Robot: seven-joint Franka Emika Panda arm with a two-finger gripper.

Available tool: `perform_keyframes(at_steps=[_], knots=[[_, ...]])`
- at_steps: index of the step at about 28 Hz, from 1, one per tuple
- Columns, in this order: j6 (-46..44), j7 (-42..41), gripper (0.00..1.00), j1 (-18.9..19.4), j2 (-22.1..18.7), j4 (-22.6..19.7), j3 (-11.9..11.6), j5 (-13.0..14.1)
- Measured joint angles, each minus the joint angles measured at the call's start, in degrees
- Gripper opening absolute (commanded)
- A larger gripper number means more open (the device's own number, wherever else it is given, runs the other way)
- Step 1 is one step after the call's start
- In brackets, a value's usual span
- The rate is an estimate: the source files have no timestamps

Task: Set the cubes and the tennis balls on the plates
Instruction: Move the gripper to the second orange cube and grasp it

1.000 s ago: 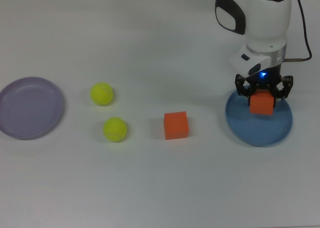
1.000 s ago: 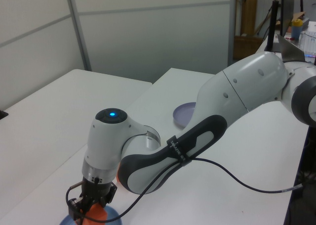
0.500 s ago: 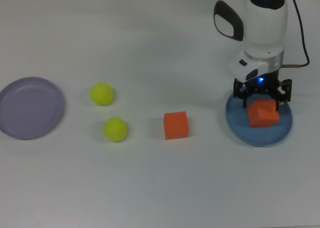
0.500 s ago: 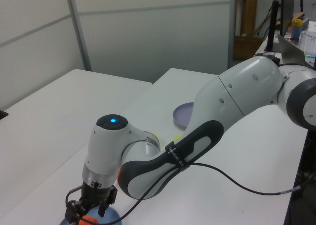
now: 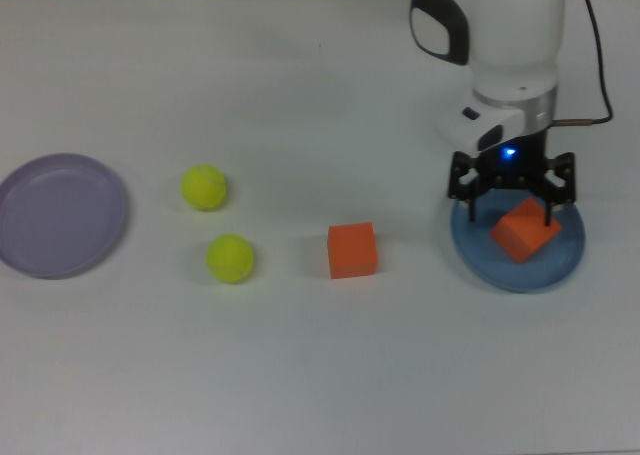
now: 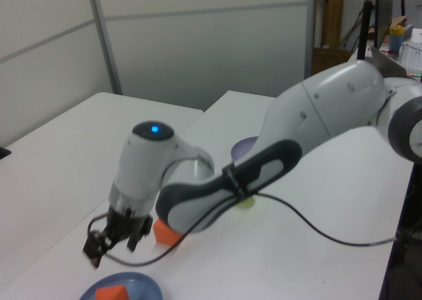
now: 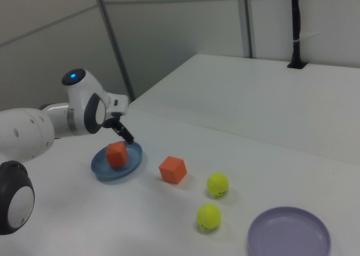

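The claw [image 5: 509, 193] is hanging above the blue plate [image 5: 468, 250] with its fingers [image 5: 463, 183] spread apart and nothing between them. Directly below it, one orange cube [image 5: 524, 231] is sitting on that plate, turned corner-on in the top view and lying clear of both fingertips. In the left view the claw [image 6: 109, 243] is showing well above the plate [image 6: 146, 286] and the cube [image 6: 109, 293], with open air beneath it.

Away from the claw toward the top view's left, the second orange cube [image 5: 351, 250] is resting on the white table [image 5: 300, 105], near the plate's rim but not touching it. Farther the same way, the two tennis balls [image 5: 204, 187] [image 5: 230, 258] are lying near each other, apart, and the lavender plate [image 5: 60, 215] is sitting farthest off, at the picture's left edge in the top view. The stretch of table between the claw and these things is lying bare, as is the broad area toward the top view's upper left.

Against a second ago, the fingers are no longer clamping the cube: they are standing wider, the claw is sitting higher, and the cube is lying rotated on the plate. The other cube, both balls and the lavender plate are keeping their places.
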Motion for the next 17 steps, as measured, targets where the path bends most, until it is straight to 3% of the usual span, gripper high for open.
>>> perform_keyframes(at_steps=[7, 11, 17], knots=[[-6.92, -13.2, 1.0, -5.14, -1.46, -0.03, -0.09, 0.13], [-10.28, -21.37, 1.0, -7.55, -1.67, -0.03, -0.37, 1.69], [-14.22, -30.01, 1.0, -8.24, -3.38, 0.0, -4.18, 6.33]])
